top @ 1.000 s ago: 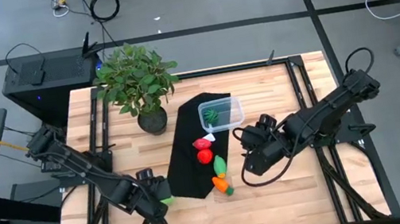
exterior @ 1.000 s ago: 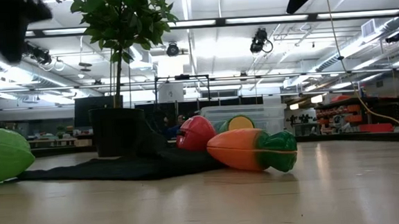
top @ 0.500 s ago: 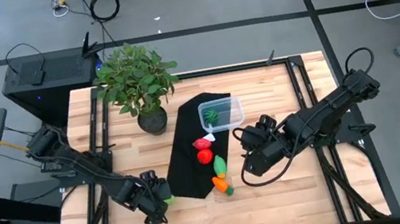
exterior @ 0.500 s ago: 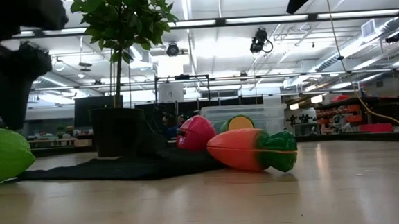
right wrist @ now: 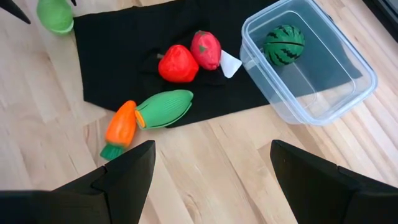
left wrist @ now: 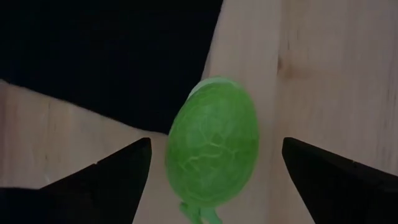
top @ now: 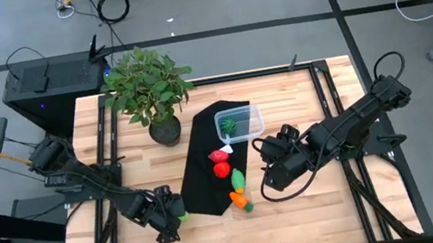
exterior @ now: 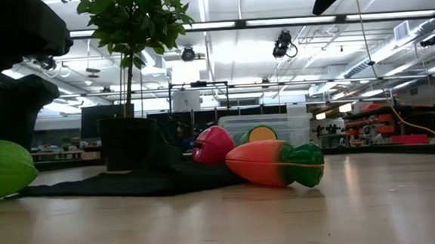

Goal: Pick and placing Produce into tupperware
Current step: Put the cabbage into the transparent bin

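Note:
A lime-green toy vegetable (left wrist: 213,151) lies on the bare wood at the black cloth's near left corner (top: 181,218). My left gripper (left wrist: 216,142) is open above it, one finger on either side, touching nothing; in the low view its dark fingers (exterior: 16,104) stand just above the green piece (exterior: 1,167). The clear tupperware (right wrist: 311,68) holds the dark-green striped ball (right wrist: 283,43). Two red pieces (right wrist: 177,64) (right wrist: 206,48) lie on the cloth. The green oblong (right wrist: 165,107) and the orange piece (right wrist: 121,124) lie at the cloth's near edge. My right gripper (right wrist: 211,180) hovers open to their right.
A potted leafy plant (top: 150,88) stands at the far left of the table, next to the black cloth (top: 210,162). The tupperware (top: 239,124) sits at the cloth's far right corner. Bare wood lies along the near edge and on the right side.
My left gripper has come down toward the lime-green piece: in the low view its fingers dropped from the picture's top to just above the piece. The produce and my right arm have kept still.

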